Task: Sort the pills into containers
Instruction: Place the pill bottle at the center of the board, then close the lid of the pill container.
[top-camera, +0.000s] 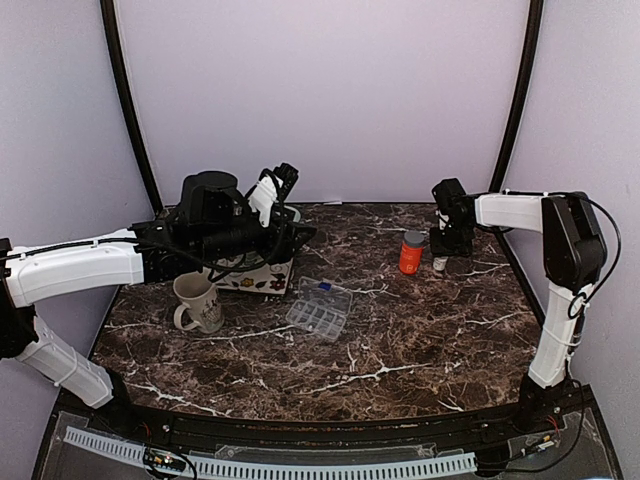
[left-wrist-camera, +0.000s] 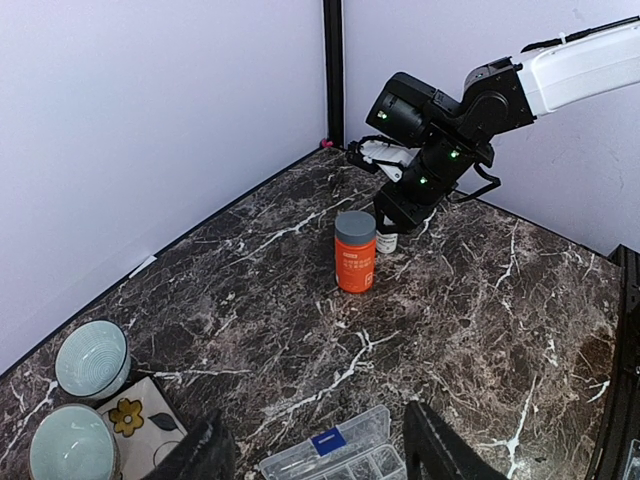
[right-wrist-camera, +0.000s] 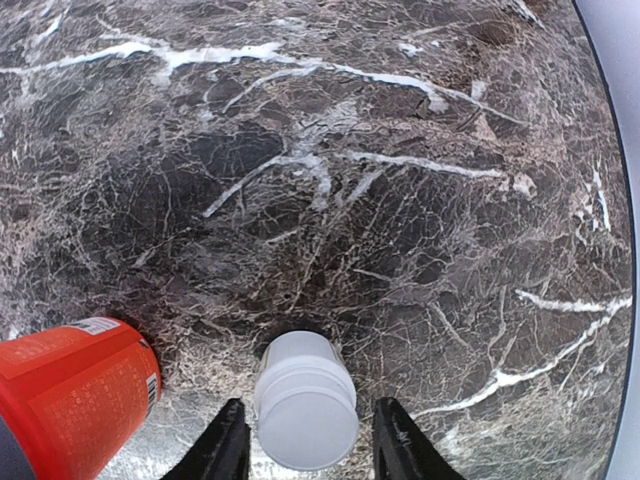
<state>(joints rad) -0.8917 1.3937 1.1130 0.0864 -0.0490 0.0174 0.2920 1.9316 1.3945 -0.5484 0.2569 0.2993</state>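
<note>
The right hand (right-wrist-camera: 310, 410) stands part open astride a white bottle (right-wrist-camera: 305, 385), gripping nothing; an orange bottle (right-wrist-camera: 70, 390) is just left of it. The left hand (left-wrist-camera: 315, 415), open and empty, hangs above the box (left-wrist-camera: 330, 462), which the frame edge cuts off. Its contents cannot be made out. Dark marble counter (right-wrist-camera: 350, 200), pale lilac walls (top-camera: 320, 90).

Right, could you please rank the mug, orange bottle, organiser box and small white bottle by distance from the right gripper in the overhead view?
1. small white bottle, straddled by the right gripper.
2. orange bottle, just left of it.
3. organiser box, mid-table.
4. mug, far left.
</note>
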